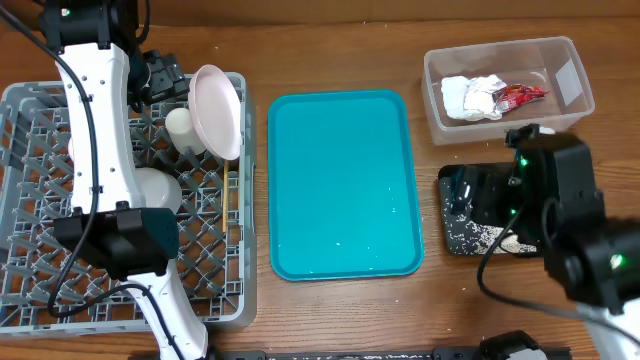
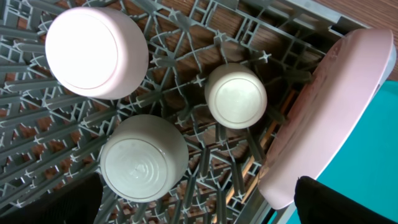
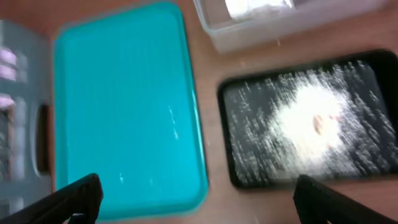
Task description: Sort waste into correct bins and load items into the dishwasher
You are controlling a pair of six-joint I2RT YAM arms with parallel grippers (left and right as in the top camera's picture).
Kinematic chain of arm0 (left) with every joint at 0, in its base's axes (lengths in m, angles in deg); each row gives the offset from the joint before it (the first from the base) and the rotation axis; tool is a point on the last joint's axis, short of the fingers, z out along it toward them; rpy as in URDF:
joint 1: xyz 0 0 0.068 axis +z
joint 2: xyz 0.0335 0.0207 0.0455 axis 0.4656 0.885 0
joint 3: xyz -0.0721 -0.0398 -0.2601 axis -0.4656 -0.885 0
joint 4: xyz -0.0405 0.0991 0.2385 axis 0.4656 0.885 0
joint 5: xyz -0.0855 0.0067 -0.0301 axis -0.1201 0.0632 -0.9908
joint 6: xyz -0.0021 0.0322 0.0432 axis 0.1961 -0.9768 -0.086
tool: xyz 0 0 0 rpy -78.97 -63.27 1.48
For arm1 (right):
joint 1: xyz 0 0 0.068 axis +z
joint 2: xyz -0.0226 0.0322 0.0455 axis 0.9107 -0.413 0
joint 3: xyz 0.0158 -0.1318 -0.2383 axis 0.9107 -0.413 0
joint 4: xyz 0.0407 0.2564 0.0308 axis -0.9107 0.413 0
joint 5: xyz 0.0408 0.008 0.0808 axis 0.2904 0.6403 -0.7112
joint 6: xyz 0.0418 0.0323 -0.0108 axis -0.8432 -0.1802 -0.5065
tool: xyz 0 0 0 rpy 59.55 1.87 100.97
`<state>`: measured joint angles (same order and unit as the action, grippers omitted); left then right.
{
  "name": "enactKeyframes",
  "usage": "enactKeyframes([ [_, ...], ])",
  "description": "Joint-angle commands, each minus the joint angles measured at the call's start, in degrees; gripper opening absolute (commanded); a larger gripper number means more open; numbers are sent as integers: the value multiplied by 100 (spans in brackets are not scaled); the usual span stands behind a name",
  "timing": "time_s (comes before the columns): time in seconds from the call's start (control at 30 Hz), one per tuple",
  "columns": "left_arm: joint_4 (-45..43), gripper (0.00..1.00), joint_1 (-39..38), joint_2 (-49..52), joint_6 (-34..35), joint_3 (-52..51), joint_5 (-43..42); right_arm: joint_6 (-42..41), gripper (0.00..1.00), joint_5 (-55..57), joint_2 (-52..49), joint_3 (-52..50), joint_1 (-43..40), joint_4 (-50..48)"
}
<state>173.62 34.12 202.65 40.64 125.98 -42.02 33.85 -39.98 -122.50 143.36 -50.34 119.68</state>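
The grey dishwasher rack point(image 1: 30, 110) stands at the left. In it a pinkish saucer point(image 2: 329, 112) leans on edge, beside a small white cup point(image 2: 236, 96), a pale bowl point(image 2: 143, 158) and a pinkish-white bowl point(image 2: 93, 53), all three upside down. My left gripper point(image 2: 199, 208) hovers open above them, holding nothing. At the right, the clear tub point(image 1: 500, 90) holds the crumpled napkin point(image 1: 470, 97) and the red wrapper point(image 1: 518, 95). Whitish crumbs point(image 3: 311, 121) lie in the black tray point(image 3: 239, 168). My right gripper point(image 3: 199, 202) is open and empty above the left edge of that tray.
A flat teal tray point(image 1: 345, 185) lies between the rack and the two bins, with nothing on it. The left arm point(image 1: 100, 150) reaches across the rack from the near edge. The right arm point(image 1: 560, 200) covers part of the black tray in the overhead view.
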Motion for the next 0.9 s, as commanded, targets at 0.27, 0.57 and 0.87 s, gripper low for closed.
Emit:
enactKeyframes([
  [0.27, 2, 100, -39, -39, -111, 118, 37, 920, 100, -1010, 2507, -3353, -83, -3506],
  [0.57, 2, 100, -39, -39, -111, 118, 37, 918, 100, -1029, 3884, -5169, -98, -5337],
  [0.87, 2, 100, -39, -39, -111, 118, 35, 962, 100, -1202, 4835, -6673, -153, -6990],
])
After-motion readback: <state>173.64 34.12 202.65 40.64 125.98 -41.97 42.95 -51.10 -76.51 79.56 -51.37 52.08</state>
